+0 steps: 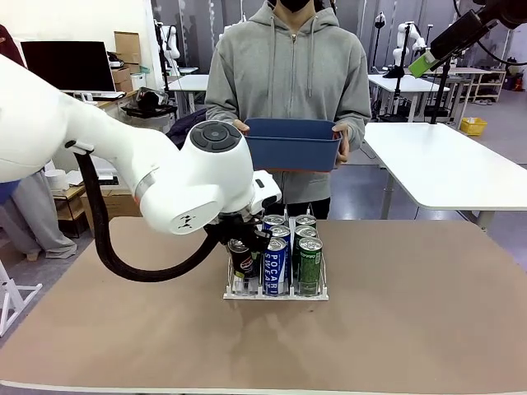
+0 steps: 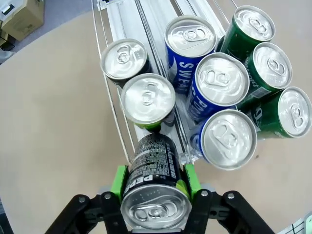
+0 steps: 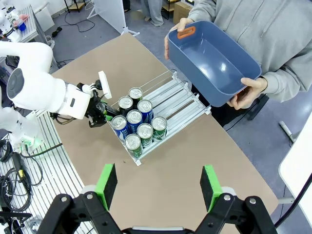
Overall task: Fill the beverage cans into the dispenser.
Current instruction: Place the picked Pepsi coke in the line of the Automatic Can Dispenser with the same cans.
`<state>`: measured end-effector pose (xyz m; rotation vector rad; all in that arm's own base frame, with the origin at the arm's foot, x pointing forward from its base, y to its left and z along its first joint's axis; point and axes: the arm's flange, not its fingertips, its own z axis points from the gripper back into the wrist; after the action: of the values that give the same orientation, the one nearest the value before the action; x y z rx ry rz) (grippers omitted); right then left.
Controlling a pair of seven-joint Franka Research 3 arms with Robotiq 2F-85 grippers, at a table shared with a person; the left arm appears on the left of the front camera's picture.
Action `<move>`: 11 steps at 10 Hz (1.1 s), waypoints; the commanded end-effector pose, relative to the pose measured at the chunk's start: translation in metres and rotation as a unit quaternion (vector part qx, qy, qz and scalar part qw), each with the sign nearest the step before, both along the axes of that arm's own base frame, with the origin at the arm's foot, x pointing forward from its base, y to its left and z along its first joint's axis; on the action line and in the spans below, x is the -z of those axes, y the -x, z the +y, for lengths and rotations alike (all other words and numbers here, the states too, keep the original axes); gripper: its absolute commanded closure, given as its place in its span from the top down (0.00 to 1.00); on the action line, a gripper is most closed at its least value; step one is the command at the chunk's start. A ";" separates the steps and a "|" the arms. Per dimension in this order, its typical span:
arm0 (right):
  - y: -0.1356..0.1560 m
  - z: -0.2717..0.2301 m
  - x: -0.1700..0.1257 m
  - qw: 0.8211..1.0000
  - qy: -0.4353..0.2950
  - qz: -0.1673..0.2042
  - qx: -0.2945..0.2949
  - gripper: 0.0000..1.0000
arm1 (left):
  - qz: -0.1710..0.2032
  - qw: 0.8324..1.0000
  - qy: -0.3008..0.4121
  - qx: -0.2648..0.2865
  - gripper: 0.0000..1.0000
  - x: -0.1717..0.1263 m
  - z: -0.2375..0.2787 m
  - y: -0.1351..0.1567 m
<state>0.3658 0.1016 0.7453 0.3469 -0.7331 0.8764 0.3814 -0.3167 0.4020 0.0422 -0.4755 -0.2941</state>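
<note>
A: Start with the biggest thing. What carries it all?

B: The brown desk (image 1: 412,313), wide and bare on both sides of the dispenser (image 1: 276,293), which sits near the middle, its white lip facing the robot. Across the desk a person holds a blue bin (image 1: 292,144) in both hands, above the far edge and well apart from the rack.

A: And the rack itself?

B: In the left wrist view the dispenser (image 2: 146,19) runs away from the camera, with bare lane behind the cans. The green cans (image 2: 273,92) fill one outer lane three deep, the blue-and-white Pocari cans (image 2: 219,87) the middle lane three deep, and two cans (image 2: 146,100) stand in the lane by the outer wire, with open desk beyond it.

A: The left end effector?

B: The left end effector (image 2: 155,187) is clamped on a black Pepsi can (image 2: 153,187), green pads pressed to either side of it, silver top toward the camera. From the front, that can (image 1: 241,257) is at the rack's front left corner, by the front of the left lane; I cannot tell whether it rests on the rack.

A: The right one?

B: The right end effector (image 3: 158,187) hangs high over the near edge of the desk, its pads spread wide with nothing between them, far above the cans.
</note>
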 end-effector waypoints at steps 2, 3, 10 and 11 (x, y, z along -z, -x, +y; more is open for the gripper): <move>0.001 -0.001 0.000 1.000 0.000 0.004 -0.002 0.91 | -0.010 1.000 0.021 -0.004 0.57 0.012 -0.012 -0.032; 0.001 -0.001 0.000 1.000 0.000 0.004 -0.002 0.91 | 0.001 1.000 0.019 -0.007 0.57 0.016 -0.012 -0.034; 0.001 -0.001 0.000 1.000 0.000 0.004 -0.002 0.91 | 0.063 0.997 -0.011 -0.033 0.57 0.029 -0.005 -0.042; 0.001 -0.001 0.000 1.000 0.000 0.004 -0.002 0.91 | 0.060 0.998 -0.020 -0.017 0.57 0.029 -0.001 -0.039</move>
<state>0.3658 0.1016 0.7453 0.3469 -0.7331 0.8764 0.4141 -0.3249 0.3901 0.0468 -0.3825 -0.2549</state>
